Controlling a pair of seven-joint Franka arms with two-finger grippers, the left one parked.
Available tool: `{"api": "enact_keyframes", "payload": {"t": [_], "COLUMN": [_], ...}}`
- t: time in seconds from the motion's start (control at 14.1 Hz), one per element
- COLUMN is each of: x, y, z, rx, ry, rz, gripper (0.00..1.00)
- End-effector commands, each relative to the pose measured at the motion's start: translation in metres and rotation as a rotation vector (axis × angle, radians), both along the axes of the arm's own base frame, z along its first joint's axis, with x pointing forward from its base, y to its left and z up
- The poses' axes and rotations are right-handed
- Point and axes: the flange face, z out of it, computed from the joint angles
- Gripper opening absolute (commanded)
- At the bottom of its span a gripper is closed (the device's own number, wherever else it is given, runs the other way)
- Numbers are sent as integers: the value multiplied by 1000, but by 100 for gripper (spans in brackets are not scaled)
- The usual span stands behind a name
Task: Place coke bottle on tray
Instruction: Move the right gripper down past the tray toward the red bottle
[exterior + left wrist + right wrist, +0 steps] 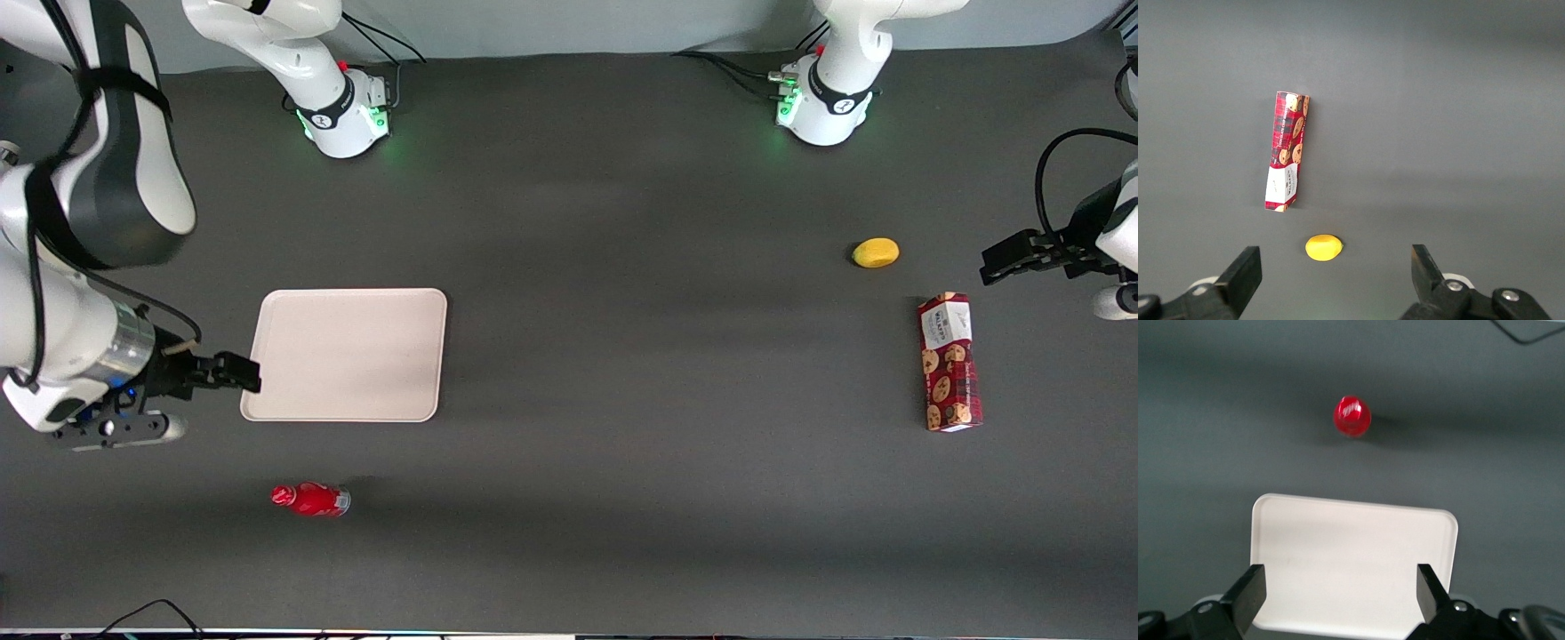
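Observation:
The coke bottle [310, 500] is small and bright red with a red cap and a silvery base. It stands upright on the dark table, nearer the front camera than the tray and apart from it. The pale cream tray [347, 354] lies flat with nothing on it. My right gripper [238, 372] is open and empty, raised above the tray's edge at the working arm's end. In the right wrist view the open gripper [1340, 597] frames the tray [1351, 553], and the bottle [1352, 417] shows as a round red shape past the tray's rim.
A red patterned cookie box [949, 361] and a yellow lemon-like fruit [876, 252] lie toward the parked arm's end of the table. They also show in the left wrist view, the box [1287, 152] and the fruit [1323, 247]. Both arm bases stand at the table's back edge.

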Motion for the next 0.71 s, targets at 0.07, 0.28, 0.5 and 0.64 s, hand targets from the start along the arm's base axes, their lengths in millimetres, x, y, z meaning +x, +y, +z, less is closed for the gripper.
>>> {"api": "enact_keyframes", "payload": {"t": [0.07,0.28,0.5,0.64], "x": [40,67,85,89], "y": [-2,-5,-1,10], "z": [-31,-71,-117,-134], "rx": [-8,-6,-11,-5], "ry": [-80,-114,-183,-200], "rz": [52,49,59,67], "gripper": [100,100,100,100]}}
